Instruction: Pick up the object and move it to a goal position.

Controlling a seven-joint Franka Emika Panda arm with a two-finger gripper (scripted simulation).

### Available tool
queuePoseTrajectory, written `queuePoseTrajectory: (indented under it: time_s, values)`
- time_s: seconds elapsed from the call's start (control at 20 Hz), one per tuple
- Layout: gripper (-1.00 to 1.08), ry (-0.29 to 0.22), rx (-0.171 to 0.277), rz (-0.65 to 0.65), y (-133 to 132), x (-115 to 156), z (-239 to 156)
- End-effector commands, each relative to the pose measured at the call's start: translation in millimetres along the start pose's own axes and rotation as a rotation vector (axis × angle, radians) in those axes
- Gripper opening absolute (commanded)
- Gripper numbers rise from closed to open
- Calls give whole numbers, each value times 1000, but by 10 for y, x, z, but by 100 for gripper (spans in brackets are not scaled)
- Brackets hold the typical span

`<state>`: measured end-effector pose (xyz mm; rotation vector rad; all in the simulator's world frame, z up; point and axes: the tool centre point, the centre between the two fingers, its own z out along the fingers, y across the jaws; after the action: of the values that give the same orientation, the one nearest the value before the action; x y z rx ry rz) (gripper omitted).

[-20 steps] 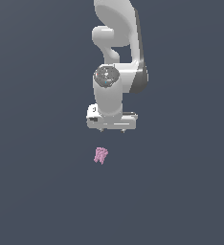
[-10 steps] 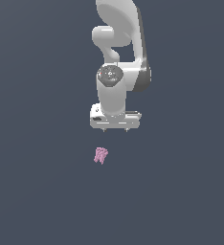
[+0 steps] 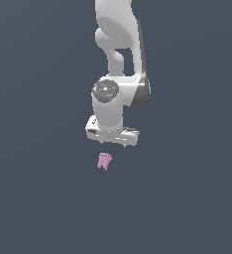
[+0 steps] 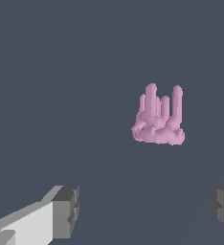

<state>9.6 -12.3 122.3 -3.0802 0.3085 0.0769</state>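
Lowered arm [image 3: 119, 94] nearer pink object [image 3: 104, 160], jaws spread, holding nothing, plain dark grey floor [image 3: 187, 198]

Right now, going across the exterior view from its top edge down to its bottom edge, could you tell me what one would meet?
Robot arm → gripper, open → pink object, lying apart below it on the bare grey ground.

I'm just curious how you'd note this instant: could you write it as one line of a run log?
phase: approach | gripper: open, empty, above object | pink object: on the surface, not between fingers | goal: not visible
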Motion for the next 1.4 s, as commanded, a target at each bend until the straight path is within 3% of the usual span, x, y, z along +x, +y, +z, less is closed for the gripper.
queuePoseTrajectory:
  time_s: [0.0,0.5,0.9,1.35]
  values:
    - [100,15,-9,55,98,151,82]
    - [100,55,-33,183,343,495,285]
    - [100,55,-34,187,355,503,359]
    - [100,57,-35,191,379,525,771]
